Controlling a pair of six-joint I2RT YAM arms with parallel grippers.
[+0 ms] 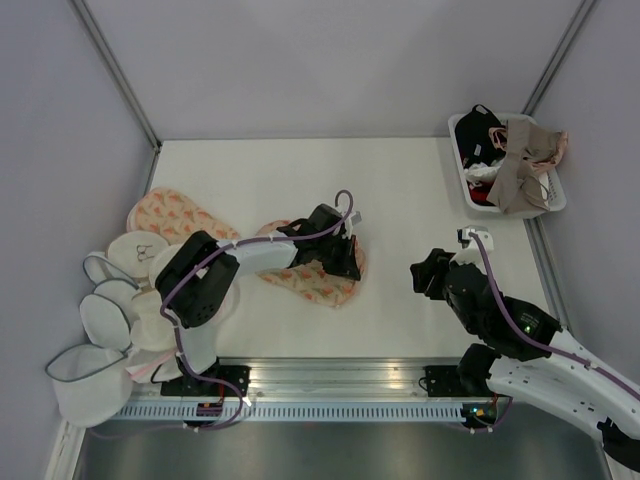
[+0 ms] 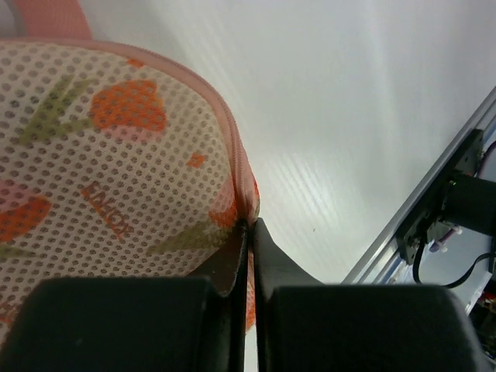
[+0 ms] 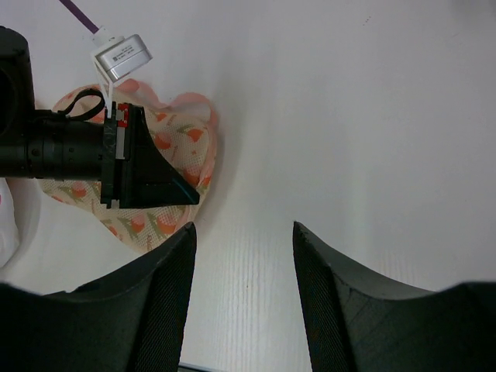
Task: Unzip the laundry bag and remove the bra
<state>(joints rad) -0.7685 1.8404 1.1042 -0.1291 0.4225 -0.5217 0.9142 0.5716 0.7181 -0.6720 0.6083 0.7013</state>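
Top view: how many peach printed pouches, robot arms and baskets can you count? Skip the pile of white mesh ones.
Peach printed pouches: 2
Robot arms: 2
White basket: 1
Total: 5

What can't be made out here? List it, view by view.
- Zip pull: left wrist view, not visible; the left tool, shut on the bag edge, may cover it.
- Bra: no view shows it; the bag's fabric hides its contents.
- Bag's middle: top view, under the left arm.
- Basket garments: top view, too small and tangled.
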